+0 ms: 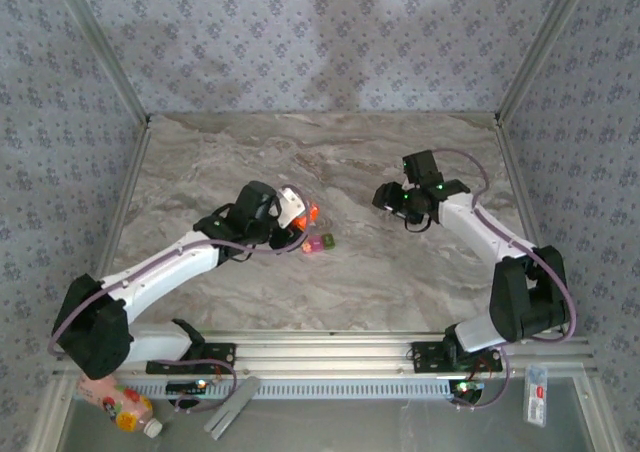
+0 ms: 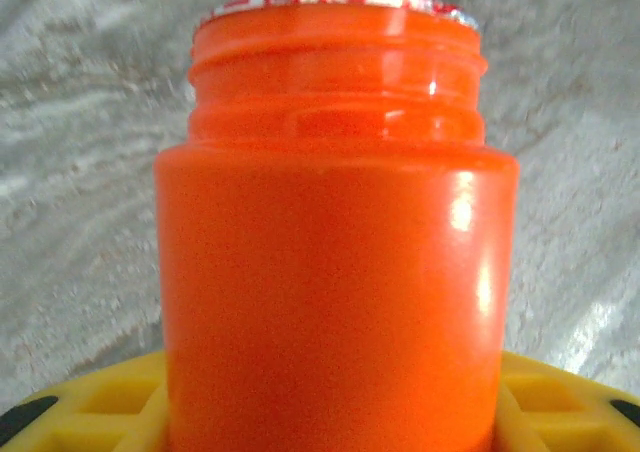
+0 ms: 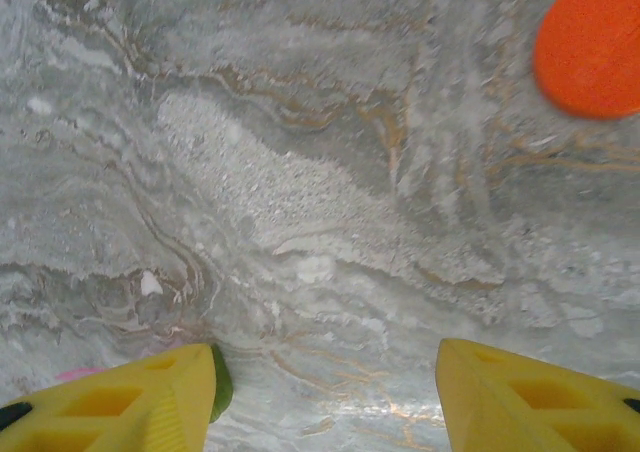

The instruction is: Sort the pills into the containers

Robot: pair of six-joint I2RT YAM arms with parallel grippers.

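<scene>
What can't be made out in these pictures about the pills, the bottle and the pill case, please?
1. Pills: hidden; the opaque orange plastic bottle conceals its contents in the left wrist view.
2. Pink-and-green translucent pill case: too small in the top view to see contents; a yellow finger hides most of it in the right wrist view.
3. Round orange shape: blurred, cut by the right wrist view's upper-right edge.

No legible text or labels anywhere.
</scene>
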